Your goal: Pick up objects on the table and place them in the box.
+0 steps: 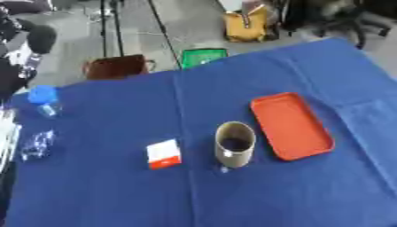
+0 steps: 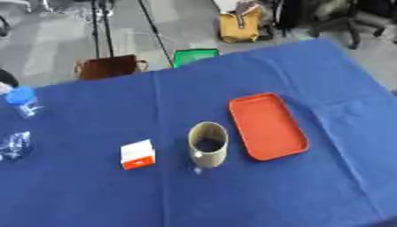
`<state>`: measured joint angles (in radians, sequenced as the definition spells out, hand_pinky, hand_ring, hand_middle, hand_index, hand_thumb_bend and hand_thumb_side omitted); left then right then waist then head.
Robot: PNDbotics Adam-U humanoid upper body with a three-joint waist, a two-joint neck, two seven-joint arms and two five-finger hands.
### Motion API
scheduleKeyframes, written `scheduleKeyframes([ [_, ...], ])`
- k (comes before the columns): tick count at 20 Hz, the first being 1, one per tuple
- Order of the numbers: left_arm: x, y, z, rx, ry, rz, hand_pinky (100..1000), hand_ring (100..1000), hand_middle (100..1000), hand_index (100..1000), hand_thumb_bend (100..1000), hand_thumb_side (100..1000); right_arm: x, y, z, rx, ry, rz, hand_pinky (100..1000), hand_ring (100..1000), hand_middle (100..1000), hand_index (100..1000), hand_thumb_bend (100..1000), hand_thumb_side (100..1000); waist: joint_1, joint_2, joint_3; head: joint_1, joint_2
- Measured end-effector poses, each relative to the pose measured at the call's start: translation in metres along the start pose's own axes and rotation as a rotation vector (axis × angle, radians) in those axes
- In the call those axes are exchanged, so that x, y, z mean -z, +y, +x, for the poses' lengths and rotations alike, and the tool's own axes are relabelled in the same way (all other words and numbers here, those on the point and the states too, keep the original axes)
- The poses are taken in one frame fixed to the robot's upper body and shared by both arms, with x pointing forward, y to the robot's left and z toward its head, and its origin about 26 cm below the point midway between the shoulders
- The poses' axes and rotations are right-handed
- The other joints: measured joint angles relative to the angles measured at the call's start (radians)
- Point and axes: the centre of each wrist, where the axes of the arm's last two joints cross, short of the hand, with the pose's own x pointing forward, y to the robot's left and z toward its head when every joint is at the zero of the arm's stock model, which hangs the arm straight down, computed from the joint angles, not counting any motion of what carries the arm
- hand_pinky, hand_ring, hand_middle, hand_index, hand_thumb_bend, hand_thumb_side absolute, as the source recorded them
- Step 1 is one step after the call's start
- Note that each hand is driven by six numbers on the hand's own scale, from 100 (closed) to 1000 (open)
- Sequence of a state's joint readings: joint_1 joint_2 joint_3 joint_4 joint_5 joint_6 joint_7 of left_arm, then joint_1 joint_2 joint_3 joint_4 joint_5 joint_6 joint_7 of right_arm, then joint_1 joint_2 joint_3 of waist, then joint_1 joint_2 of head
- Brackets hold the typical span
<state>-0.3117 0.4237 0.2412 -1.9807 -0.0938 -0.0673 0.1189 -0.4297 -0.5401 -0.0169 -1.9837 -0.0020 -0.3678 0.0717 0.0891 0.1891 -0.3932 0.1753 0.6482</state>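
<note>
Blue cloth (image 1: pixel 93 195) covers the whole table, creased down the middle. Of the robot's hands, only part of the left one shows, at the left edge of the left eye view, so whether their fingers are open or closed on anything cannot be told, and nothing on the table is being held.

Largest of the items is a shallow orange plastic tray with rounded corners (image 1: pixel 291 126), lying flat and empty on the side the right hand would reach from. It appears to be the box of the task.

Just beside the tray, toward the left hand's side, a tan cylindrical cup with a dark inside (image 1: pixel 234 145) stands upright. It looks stiff and light, and could tip if nudged, so a wrap around its middle seems the safest hold.

Further toward the left hand's side, a small white carton with a red end (image 1: pixel 164 154) lies flat. It is likely light and rigid, best pinched across its two long sides.

Well out on the left hand's side, a small clear bottle with a blue cap (image 1: pixel 44 99) stands near the table's edge. It is smooth and possibly slippery, so a hold around the body below the cap looks best.

Nearer than the bottle lies what may be a crumpled clear wrapper (image 1: pixel 37 144), soft and hard to pinch.
</note>
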Motion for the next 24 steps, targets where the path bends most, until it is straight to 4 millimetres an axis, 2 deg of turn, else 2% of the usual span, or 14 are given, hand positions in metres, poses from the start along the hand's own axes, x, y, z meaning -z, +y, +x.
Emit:
scheduleKeyframes([
  [10,0.003,-0.001,0.002,0.022,-0.005,-0.05,533,668,720,894,931,539,-0.001,0.0,0.0,-0.001,0.003,-0.001,606,725,739,841,492,495,0.0,0.0,-0.001,-0.003,0.0],
  [13,0.009,-0.006,0.007,0.127,-0.012,-0.192,557,680,731,887,983,557,-0.001,0.0,0.0,0.0,0.004,-0.001,607,725,739,842,492,495,0.0,0.0,-0.003,-0.003,-0.001],
  [19,0.033,-0.044,0.018,0.425,-0.097,-0.65,673,734,767,895,1000,612,-0.001,0.0,0.0,0.005,0.002,0.004,607,725,739,841,490,496,0.0,-0.005,-0.014,-0.004,-0.001],
  [20,0.035,-0.051,0.018,0.465,-0.111,-0.711,719,753,780,900,1000,645,-0.001,0.0,0.0,0.005,0.001,0.005,607,725,739,841,490,497,-0.001,-0.006,-0.014,-0.004,-0.001],
  [24,0.048,-0.086,0.009,0.608,-0.159,-0.948,754,764,784,896,1000,681,0.0,0.002,0.0,0.014,0.001,0.013,607,725,739,841,489,497,-0.006,-0.014,-0.024,-0.004,0.0],
])
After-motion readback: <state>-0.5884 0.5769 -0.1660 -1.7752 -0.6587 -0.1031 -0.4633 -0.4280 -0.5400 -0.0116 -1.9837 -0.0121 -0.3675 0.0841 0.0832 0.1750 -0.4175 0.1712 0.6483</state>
